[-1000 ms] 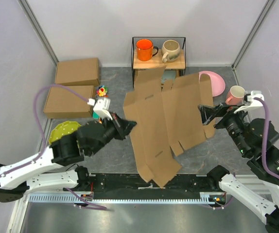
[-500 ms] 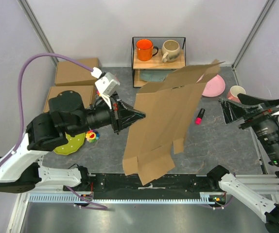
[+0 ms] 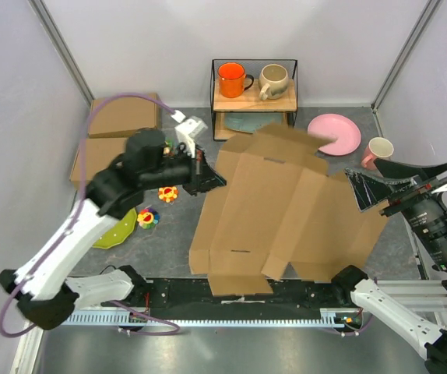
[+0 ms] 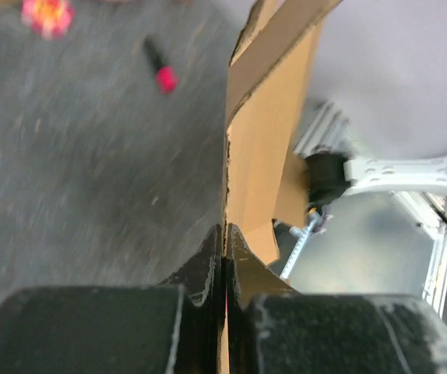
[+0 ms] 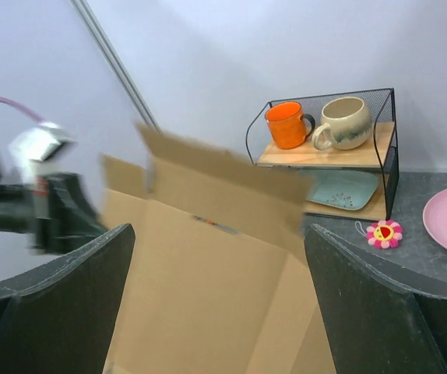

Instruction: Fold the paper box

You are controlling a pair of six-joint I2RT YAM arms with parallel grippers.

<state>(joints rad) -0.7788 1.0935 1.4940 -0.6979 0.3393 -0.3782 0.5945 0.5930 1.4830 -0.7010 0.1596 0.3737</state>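
Observation:
The paper box (image 3: 278, 202) is a large flat brown cardboard sheet with flaps and slits. It hangs tilted over the middle of the table, and its lower edge reaches the front rail. My left gripper (image 3: 212, 181) is shut on the sheet's left edge. In the left wrist view the left gripper (image 4: 225, 234) has its jaws pressed together on the thin cardboard (image 4: 266, 132). My right gripper (image 3: 371, 178) hovers raised at the right, open and apart from the sheet. In the right wrist view the right gripper (image 5: 217, 234) frames the cardboard (image 5: 208, 273) between wide fingers (image 5: 60, 312) without touching it.
Two closed brown boxes (image 3: 124, 114) (image 3: 103, 160) lie at the back left. A wire shelf (image 3: 255, 97) holds an orange mug and a cream mug. A pink plate (image 3: 334, 132) and pink mug (image 3: 379, 149) sit at the right. A green plate (image 3: 118, 226) and flower toys (image 3: 167, 192) lie at the left.
My left arm lifted the flat sheet upright, then swung it back and let it tilt down toward the right. My right gripper pulled up and away from the sheet's right edge, staying open.

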